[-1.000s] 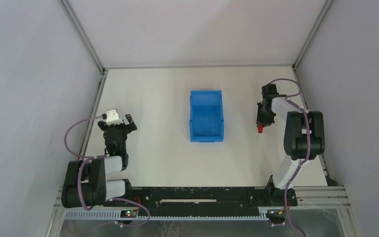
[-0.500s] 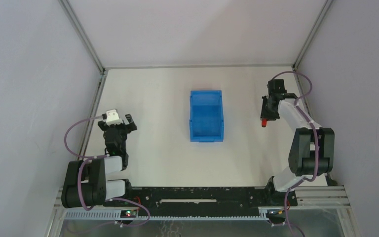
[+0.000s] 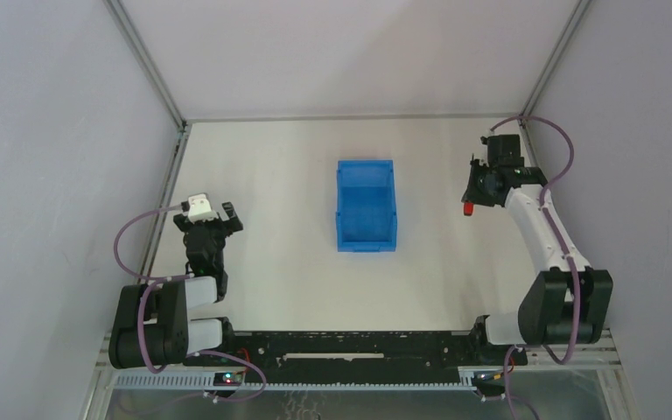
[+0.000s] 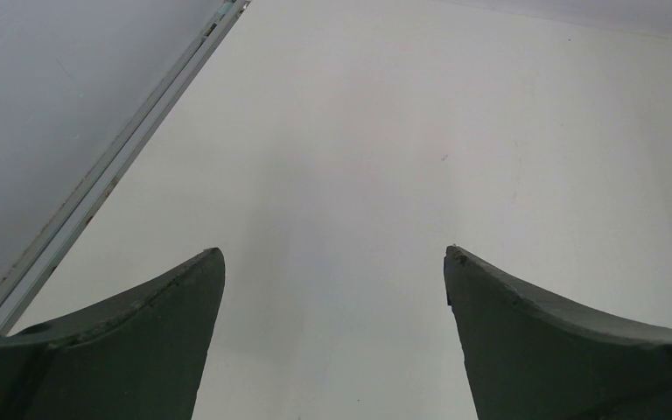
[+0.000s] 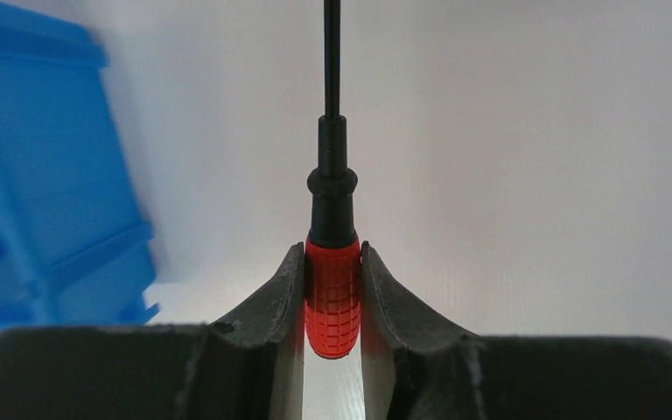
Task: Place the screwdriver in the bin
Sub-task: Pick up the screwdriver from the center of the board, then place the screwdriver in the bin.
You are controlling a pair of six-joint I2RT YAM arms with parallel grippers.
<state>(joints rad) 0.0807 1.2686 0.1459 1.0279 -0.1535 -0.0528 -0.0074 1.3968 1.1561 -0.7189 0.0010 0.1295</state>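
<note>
The left gripper (image 4: 332,262) hangs low over the table (image 3: 271,262) near its left edge, jaws spread wide and holding nothing. It looks parked out of the way, since the work falls to the other arm. The bin (image 3: 366,214) sits mid-table with its open top up, well apart from both grippers and without the tool in it yet. To its right, the right gripper (image 5: 332,254) is clamped on the red handle of the screwdriver (image 5: 332,297), and the black shaft runs straight out beyond the fingertips. The ribbed handle likely gives the pads purchase. The tool seems lifted off the table, ready to carry leftward over the bin.
</note>
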